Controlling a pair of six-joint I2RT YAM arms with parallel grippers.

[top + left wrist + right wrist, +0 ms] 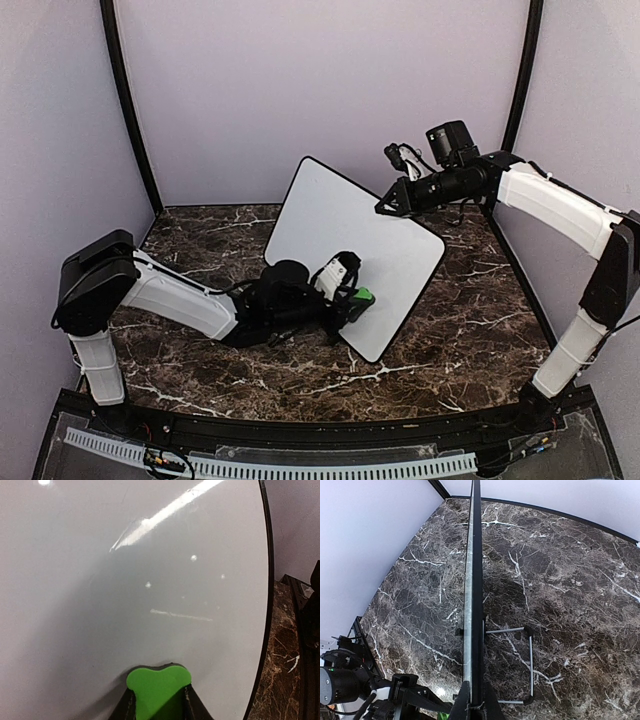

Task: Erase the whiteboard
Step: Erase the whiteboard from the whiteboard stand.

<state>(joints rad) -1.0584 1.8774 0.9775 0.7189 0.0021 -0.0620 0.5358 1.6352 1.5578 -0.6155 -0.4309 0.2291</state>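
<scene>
Over the marble tabletop, right hand clamps the whiteboard steady so left hand, grasping a green eraser, can wipe.

Left arm: we see white shells on the links and black housings at the joints.
Right arm: we see the same white shells, with a black forearm.
Right wrist camera: a black box; thin cables loop beside it.
Left gripper: black fingers, we note, on a white body.
</scene>
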